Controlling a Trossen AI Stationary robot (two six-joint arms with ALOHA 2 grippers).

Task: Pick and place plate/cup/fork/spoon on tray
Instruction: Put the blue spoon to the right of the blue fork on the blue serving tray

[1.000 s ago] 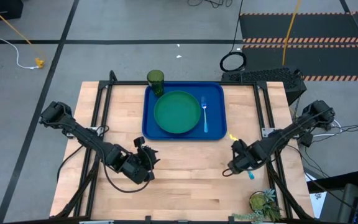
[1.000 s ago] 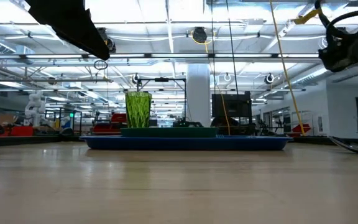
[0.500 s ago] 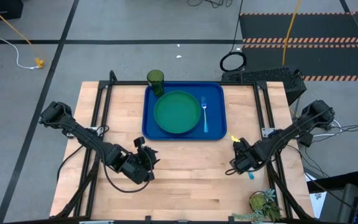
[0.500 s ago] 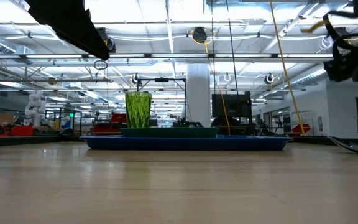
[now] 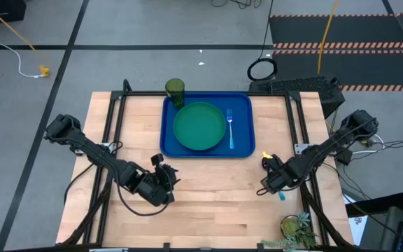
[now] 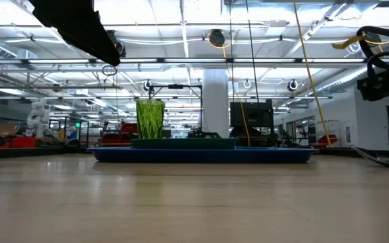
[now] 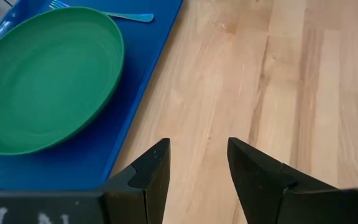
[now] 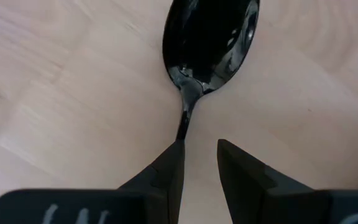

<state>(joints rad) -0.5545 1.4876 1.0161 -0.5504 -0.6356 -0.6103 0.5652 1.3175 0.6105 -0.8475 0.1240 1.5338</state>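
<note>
The blue tray (image 5: 243,143) lies at the table's far middle. The green plate (image 5: 199,126) rests flat on it, and the fork (image 5: 230,129) lies to the plate's right. The green cup (image 5: 175,89) stands at the tray's far left corner. The spoon (image 8: 209,40) lies on the bare wood near the right edge, with only its blue handle end (image 5: 282,197) showing from above. My right gripper (image 8: 197,152) hangs open above the spoon, pointing down; the spoon's neck runs under one fingertip. My left gripper (image 7: 197,149) waits open over the wood, near the tray's near left corner.
A potted plant (image 5: 296,229) stands at the near right corner, close to the spoon. Black frame rails (image 5: 301,133) run along both sides of the table. Bare wood (image 5: 215,203) lies between the two arms.
My right gripper has gone down toward the spoon and a little toward the table's right edge, still pointing down.
</note>
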